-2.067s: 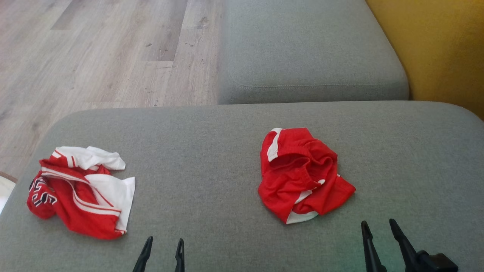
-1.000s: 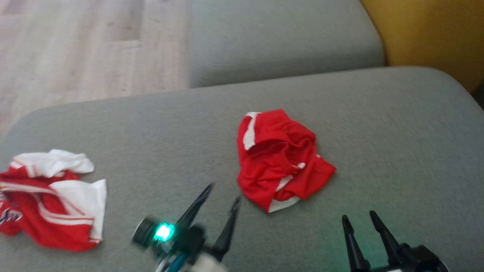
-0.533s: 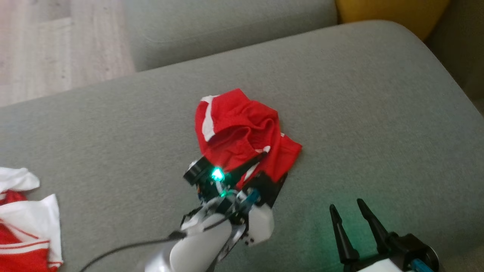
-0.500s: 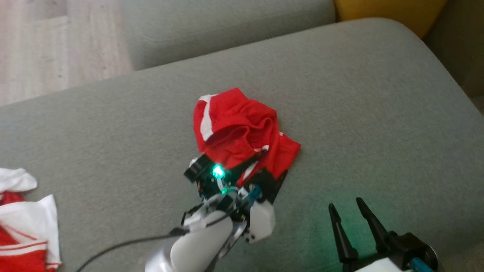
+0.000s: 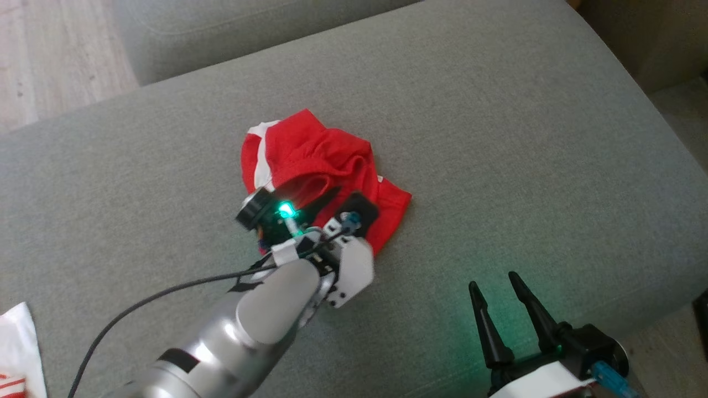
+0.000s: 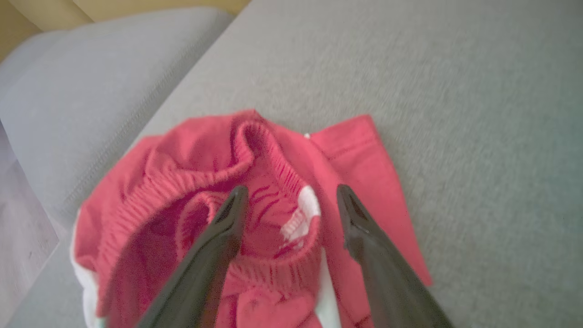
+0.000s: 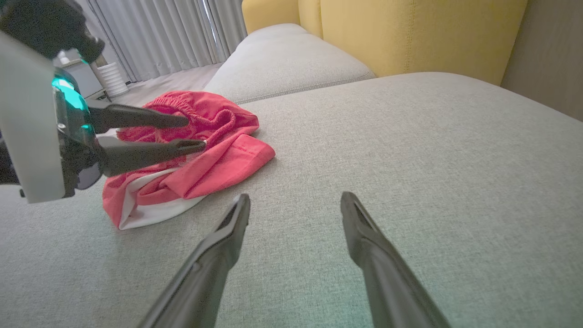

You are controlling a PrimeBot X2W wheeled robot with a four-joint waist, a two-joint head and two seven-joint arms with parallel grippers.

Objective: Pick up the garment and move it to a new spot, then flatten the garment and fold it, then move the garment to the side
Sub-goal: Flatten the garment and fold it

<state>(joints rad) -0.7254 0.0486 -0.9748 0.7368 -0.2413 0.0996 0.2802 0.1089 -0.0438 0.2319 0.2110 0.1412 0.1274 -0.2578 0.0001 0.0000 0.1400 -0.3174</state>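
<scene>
The garment (image 5: 310, 160) is a crumpled pair of red shorts with white trim, lying on the wide grey sofa cushion (image 5: 498, 138). My left gripper (image 5: 340, 196) hangs open right over its near side. In the left wrist view the two dark fingers (image 6: 218, 237) straddle the bunched elastic waistband of the garment (image 6: 355, 155), with the left gripper (image 6: 291, 191) clamping nothing. The right wrist view shows the left gripper (image 7: 193, 133) from the side, resting at the top folds of the garment (image 7: 227, 155). My right gripper (image 5: 492, 280) stands open over bare cushion to the garment's right, seen also as my right gripper (image 7: 295, 197).
A second red and white garment (image 5: 16, 354) peeks in at the lower left. Another grey cushion (image 5: 221, 27) lies beyond, with wooden floor (image 5: 44, 55) to its left. A yellow sofa back (image 7: 410, 32) stands behind. The cushion's right edge (image 5: 664, 166) drops off.
The head camera has swung to the right and down. My left arm has reached forward from the near edge until its open fingers sit over the garment. The right gripper has stayed open.
</scene>
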